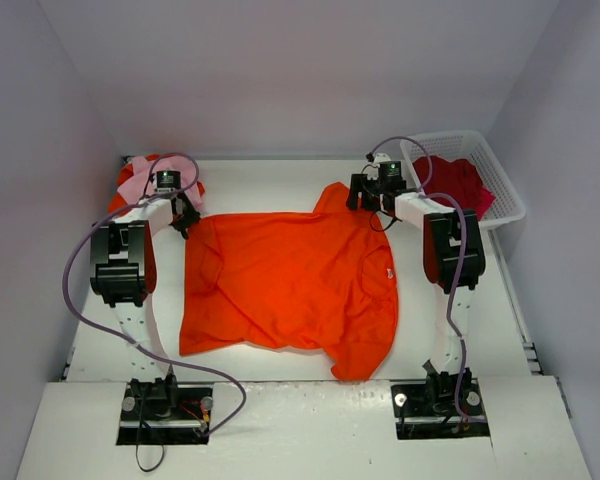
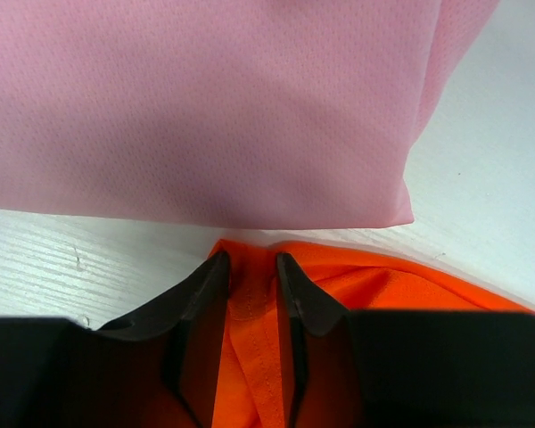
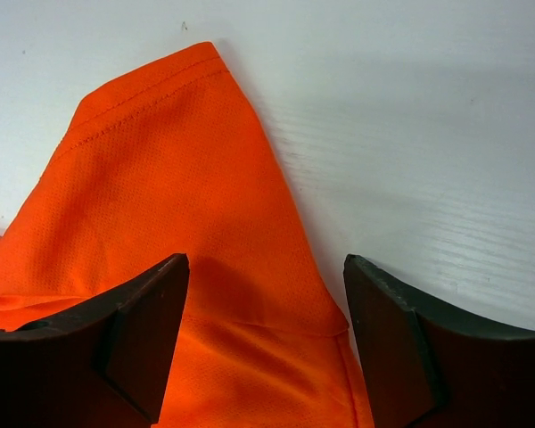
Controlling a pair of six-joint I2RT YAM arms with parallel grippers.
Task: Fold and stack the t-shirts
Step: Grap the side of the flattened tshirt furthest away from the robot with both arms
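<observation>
Clamps left claw (image 2: 250,267) on orange shirt (image 1: 290,280) at its hem, upper left of top view; holds right claw (image 3: 266,263) spread over its sleeve, upper right. Risks lopsided lift if right closes on air; could snag pink shirt (image 2: 205,107) just beside.

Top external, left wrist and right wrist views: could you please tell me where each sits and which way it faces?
Top external: fixed above and behind the bases, looking down at the table; left arm and right arm show whole.
Left wrist: on the left arm, looking past the left end effector, pinching the orange t-shirt, toward the pink t-shirt.
Right wrist: on the right arm, looking past the open right end effector at cloth and table.
Shared: all three show the orange t-shirt.
</observation>
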